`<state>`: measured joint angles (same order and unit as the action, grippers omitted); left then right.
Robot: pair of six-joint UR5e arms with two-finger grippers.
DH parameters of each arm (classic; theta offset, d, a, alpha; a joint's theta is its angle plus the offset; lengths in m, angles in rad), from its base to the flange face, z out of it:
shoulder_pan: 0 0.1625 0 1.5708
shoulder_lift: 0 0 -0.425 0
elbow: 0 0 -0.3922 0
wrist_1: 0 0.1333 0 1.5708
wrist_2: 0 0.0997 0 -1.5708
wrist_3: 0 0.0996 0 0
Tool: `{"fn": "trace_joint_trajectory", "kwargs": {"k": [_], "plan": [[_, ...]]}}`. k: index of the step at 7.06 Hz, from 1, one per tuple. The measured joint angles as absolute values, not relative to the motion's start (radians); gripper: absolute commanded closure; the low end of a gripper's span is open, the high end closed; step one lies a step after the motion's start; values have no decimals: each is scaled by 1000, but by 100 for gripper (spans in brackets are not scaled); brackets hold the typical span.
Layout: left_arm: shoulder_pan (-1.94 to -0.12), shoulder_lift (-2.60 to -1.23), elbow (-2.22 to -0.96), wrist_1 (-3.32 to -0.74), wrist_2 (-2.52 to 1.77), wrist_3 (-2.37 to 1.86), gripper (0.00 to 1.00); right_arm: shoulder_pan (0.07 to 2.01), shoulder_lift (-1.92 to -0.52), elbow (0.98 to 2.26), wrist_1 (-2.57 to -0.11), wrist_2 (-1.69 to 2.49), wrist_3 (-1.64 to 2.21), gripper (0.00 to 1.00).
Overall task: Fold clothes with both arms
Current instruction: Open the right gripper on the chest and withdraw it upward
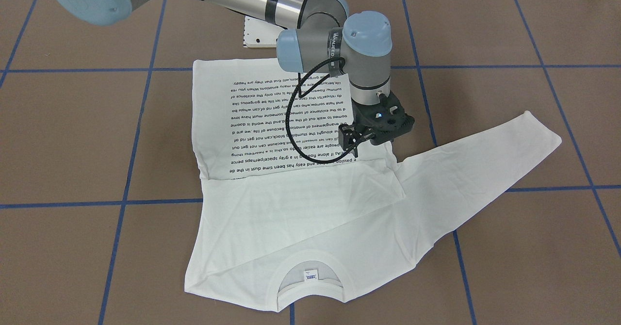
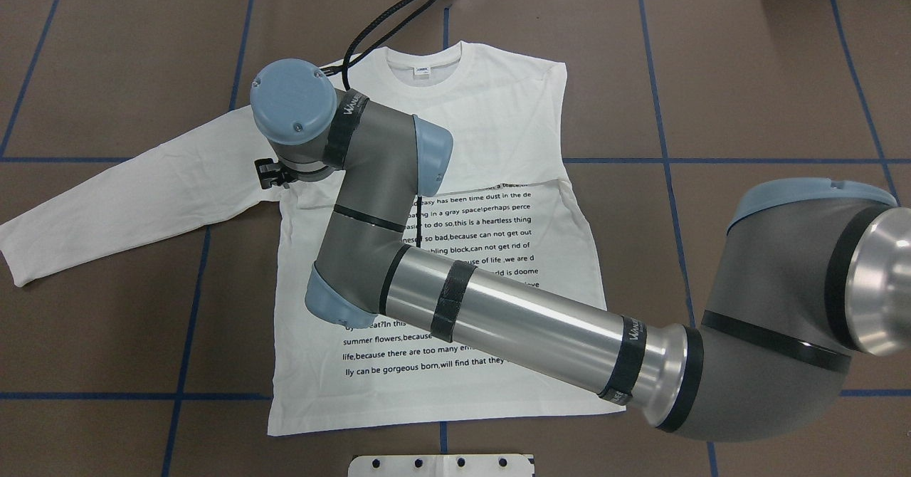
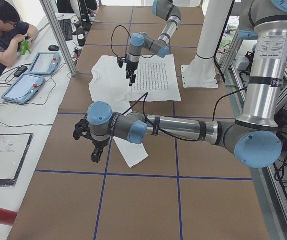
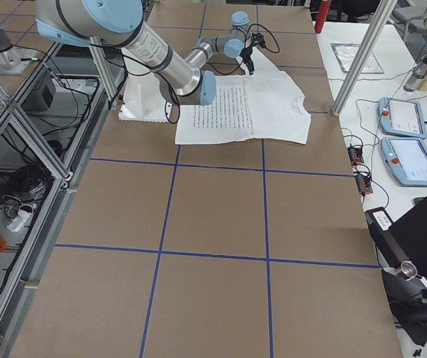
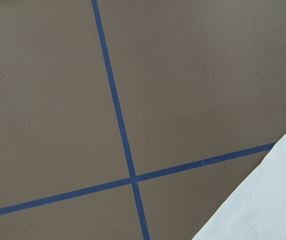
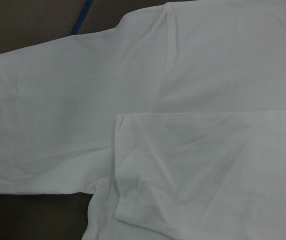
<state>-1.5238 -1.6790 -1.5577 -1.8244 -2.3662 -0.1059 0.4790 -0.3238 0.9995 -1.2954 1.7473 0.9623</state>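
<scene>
White long-sleeved T-shirt point(image 1: 301, 208) lies flat on the bench point(image 1: 73, 136), one sleeve folded across its chest, the other point(image 1: 485, 165) stretched out. Right pincer point(image 1: 355, 140) hangs over that sleeve's armpit, left pincer point(image 3: 97, 152) high above the bench, away from the shirt; neither's spread can be told.

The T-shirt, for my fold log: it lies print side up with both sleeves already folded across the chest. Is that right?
Not quite. The T-shirt lies print side up, but only one sleeve is folded across the chest; the other sleeve is stretched out to the side, as the overhead exterior view shows.
</scene>
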Motion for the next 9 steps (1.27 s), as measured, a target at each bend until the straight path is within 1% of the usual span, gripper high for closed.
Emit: {"fn": "trace_joint_trajectory", "kwargs": {"k": [1, 2, 3, 5, 6, 7, 9], "plan": [[-1476, -1669, -1560, -1901, -2338, -243, 1, 494, -329, 1075, -1446, 1776, 966, 0], [-1418, -1640, -1564, -2006, -2304, -403, 1, 519, -359, 1182, -1600, 1809, 968, 0], [-1367, -1594, -1566, -2131, -2280, -541, 1, 554, -421, 1308, -1711, 1835, 969, 0], [-1243, -1468, -1569, -2405, -2202, -816, 1, 672, -598, 1563, -1877, 1935, 964, 0], [-1176, -1425, -1569, -2486, -2158, -923, 1, 737, -700, 1674, -1922, 1984, 957, 0], [-1117, -1401, -1569, -2526, -2116, -1002, 2, 798, -798, 1753, -1938, 2023, 933, 0], [-1030, -1373, -1566, -2543, -2018, -1057, 3, 890, -942, 1828, -1941, 2076, 835, 0]]}}
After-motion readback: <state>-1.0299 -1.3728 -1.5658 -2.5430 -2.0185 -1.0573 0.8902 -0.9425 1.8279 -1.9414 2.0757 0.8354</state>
